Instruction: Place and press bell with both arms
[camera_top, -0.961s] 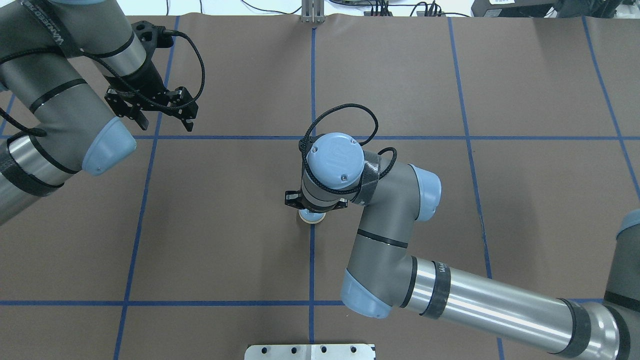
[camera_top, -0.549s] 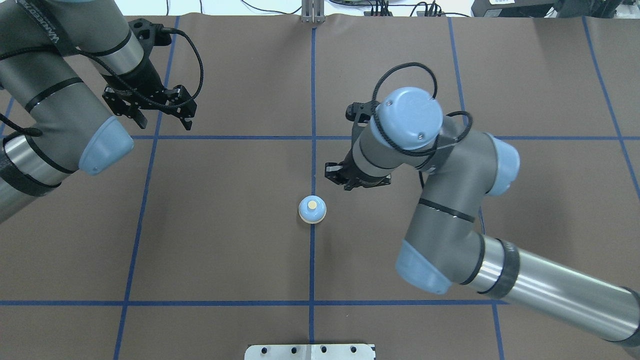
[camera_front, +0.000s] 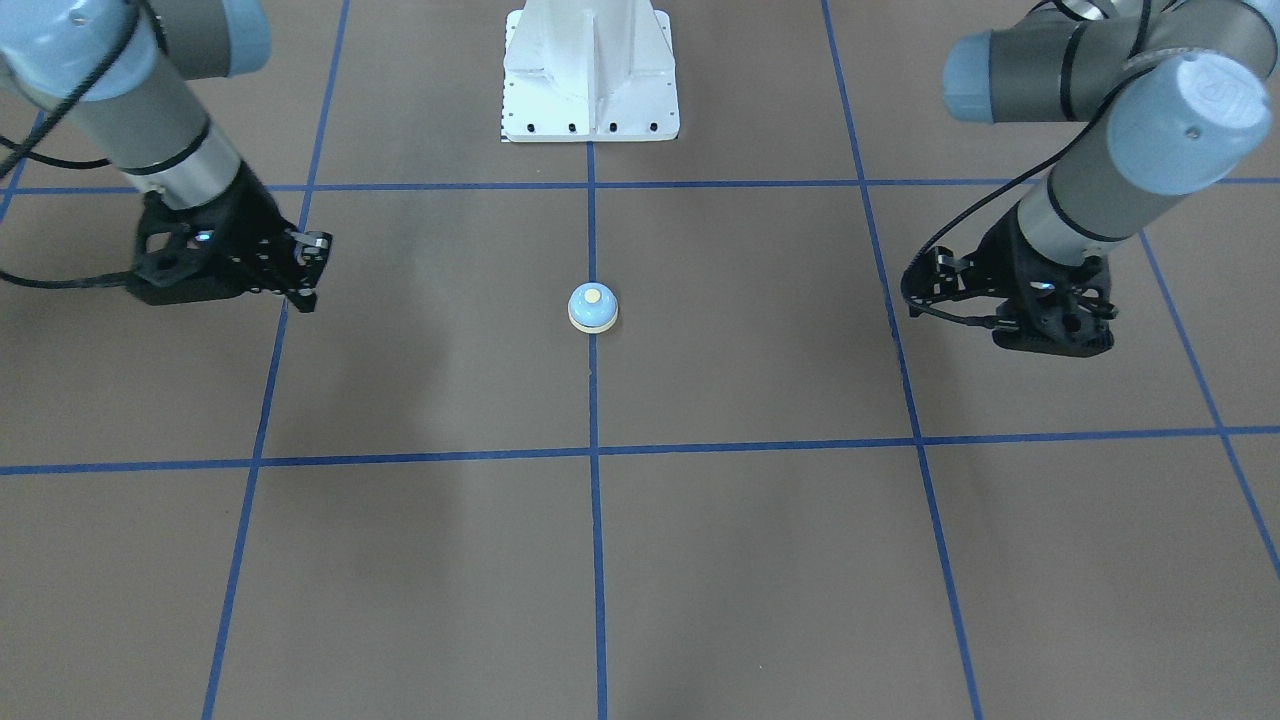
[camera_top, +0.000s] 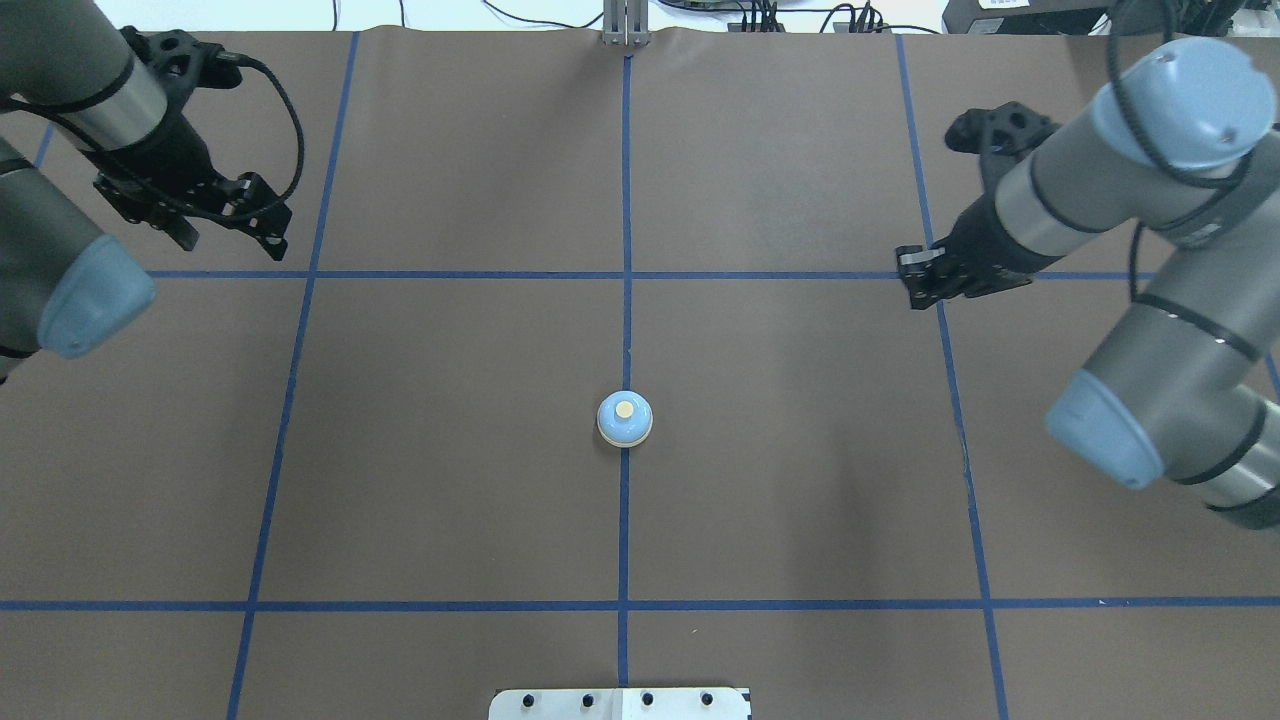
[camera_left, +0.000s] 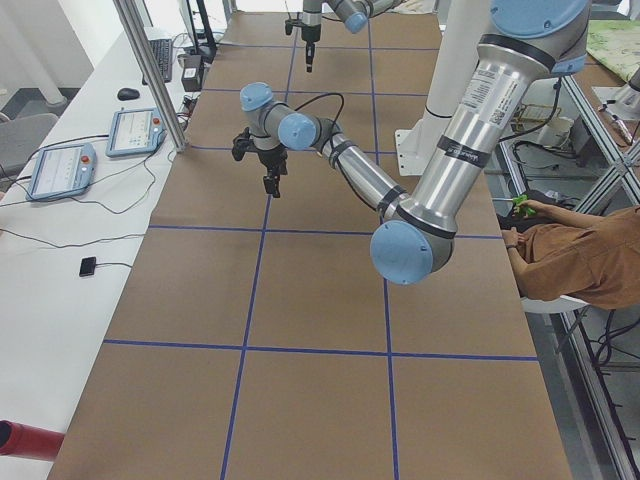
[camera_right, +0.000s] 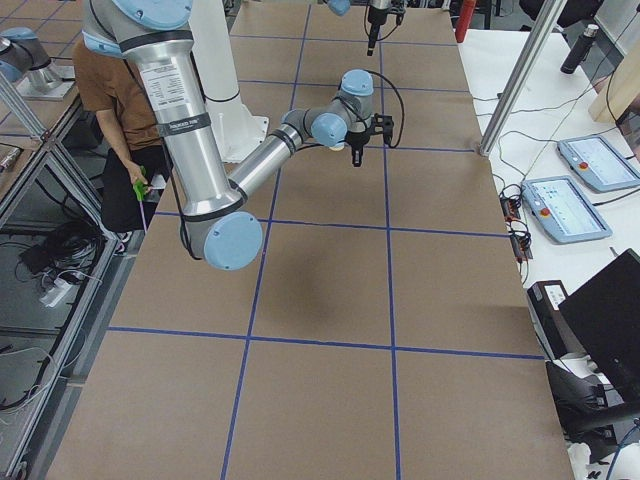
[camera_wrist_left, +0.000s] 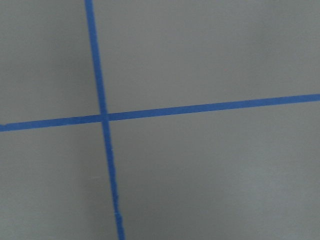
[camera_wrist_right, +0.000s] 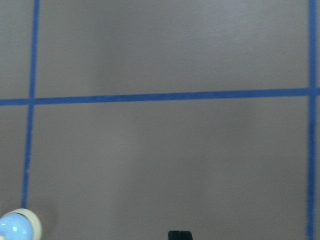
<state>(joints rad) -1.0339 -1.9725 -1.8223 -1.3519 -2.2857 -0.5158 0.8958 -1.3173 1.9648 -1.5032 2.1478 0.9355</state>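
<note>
A brown, matte-covered desk (camera_top: 450, 480) fills the overhead view, marked into large squares by strips of blue tape (camera_top: 625, 180). In the side view from the robot's left, a white bench runs along the desk's far edge and carries two grey teach pendants with lit screens (camera_left: 60, 170). A seated person in a brown shirt (camera_left: 585, 260) is at the robot's side. The white metal mounting pedestal (camera_front: 590, 70) stands at the desk's robot-side edge, on the centre tape line.

The small light-blue dome-shaped bell with a cream base and cream button (camera_top: 625, 418) stands upright on that centre tape line, in the middle of the desk, a little nearer the robot than the far cross strip. Nothing touches it. It also shows in the lower left corner of the right wrist camera (camera_wrist_right: 17, 227).

The grey-and-silver left arm (camera_top: 40, 250) reaches in from the overhead view's left edge. Its black two-finger left tool (camera_top: 232, 240) hangs just above the far cross strip, well apart from the bell, with its fingers spread wide and nothing between them. The grey-and-silver right arm (camera_top: 1190, 300) bends in from the right edge, and its black right tool (camera_top: 912, 280) points toward the centre above a tape crossing, also well apart from the bell. A single dark tip shows at the bottom middle of its wrist camera, so its fingers appear drawn together, holding nothing.
</note>
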